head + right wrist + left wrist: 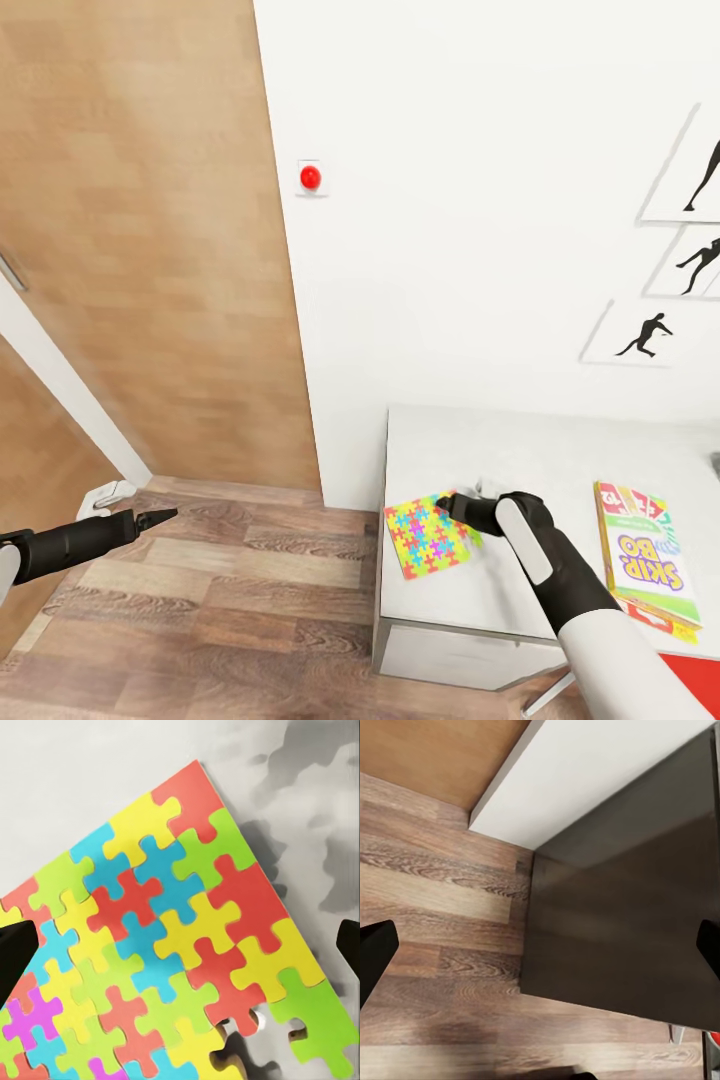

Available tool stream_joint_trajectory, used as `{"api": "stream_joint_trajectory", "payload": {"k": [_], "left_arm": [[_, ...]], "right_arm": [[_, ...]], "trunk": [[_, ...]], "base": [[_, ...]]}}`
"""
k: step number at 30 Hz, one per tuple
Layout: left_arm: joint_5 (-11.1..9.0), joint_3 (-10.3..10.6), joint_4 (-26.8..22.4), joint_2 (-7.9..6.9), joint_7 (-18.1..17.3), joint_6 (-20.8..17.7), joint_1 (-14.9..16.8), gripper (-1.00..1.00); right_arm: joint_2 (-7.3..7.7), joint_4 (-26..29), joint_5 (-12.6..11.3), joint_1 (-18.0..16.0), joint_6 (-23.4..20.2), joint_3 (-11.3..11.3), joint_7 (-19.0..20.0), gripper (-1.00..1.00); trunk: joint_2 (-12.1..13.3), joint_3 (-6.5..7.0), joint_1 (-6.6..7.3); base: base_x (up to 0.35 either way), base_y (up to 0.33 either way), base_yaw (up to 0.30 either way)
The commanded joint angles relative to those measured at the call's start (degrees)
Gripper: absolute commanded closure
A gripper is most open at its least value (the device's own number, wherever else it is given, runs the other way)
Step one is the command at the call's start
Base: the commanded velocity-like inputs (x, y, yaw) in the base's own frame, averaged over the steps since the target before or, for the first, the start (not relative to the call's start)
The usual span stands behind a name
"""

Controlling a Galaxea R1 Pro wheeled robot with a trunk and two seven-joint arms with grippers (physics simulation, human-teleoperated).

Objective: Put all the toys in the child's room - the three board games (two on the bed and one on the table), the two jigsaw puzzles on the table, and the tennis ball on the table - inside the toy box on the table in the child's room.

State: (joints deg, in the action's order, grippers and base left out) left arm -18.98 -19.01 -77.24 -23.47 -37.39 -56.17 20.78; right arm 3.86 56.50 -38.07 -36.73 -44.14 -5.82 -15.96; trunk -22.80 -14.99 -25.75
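I am reaching my right gripper (450, 503) out over the table (560, 450) toward the jigsaw puzzle (428, 537), which is lying flat near the table's front left corner, at about five o'clock in the head view. I am hovering here, I judge, so the fingers can come down on the puzzle's far edge; it is thin and flat, so it will likely need catching at an edge. The right wrist view is showing what the head view is hiding behind my arm: the puzzle (172, 967) sitting between my two dark fingertips (15, 960), which are spread wide apart with nothing held, and a missing piece or two along one edge. The SKIP BO game box (645, 565) is lying at four o'clock, well apart from the puzzle.

I am keeping my left gripper (160, 517) off to eight o'clock, low over the wood floor (230, 600), out of the way. Its wrist view is showing the fingertips (373, 956) wide and empty, looking down past a dark panel (622, 915) beside the floor.
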Motion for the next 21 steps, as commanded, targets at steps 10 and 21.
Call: {"api": "stream_joint_trajectory", "payload": {"k": [10, 21], "left_arm": [[0.17, -0.07, -0.02, 0.0, -0.32, -0.26, 0.05, -1.0], [0.17, -0.07, -0.02, 0.0, -0.32, -0.27, 0.05, -1.0]], "right_arm": [[0.02, -1.28, -0.56, -0.09, 0.25, -0.18, -0.57, -1.0], [0.01, -1.3, -0.51, -0.08, 0.23, -0.23, -0.57, -1.0]], "trunk": [[-0.11, -0.42, -0.03], [-0.11, -0.44, -0.03]], "base": [[0.0, 0.0, 0.0], [0.0, 0.01, 0.0]]}}
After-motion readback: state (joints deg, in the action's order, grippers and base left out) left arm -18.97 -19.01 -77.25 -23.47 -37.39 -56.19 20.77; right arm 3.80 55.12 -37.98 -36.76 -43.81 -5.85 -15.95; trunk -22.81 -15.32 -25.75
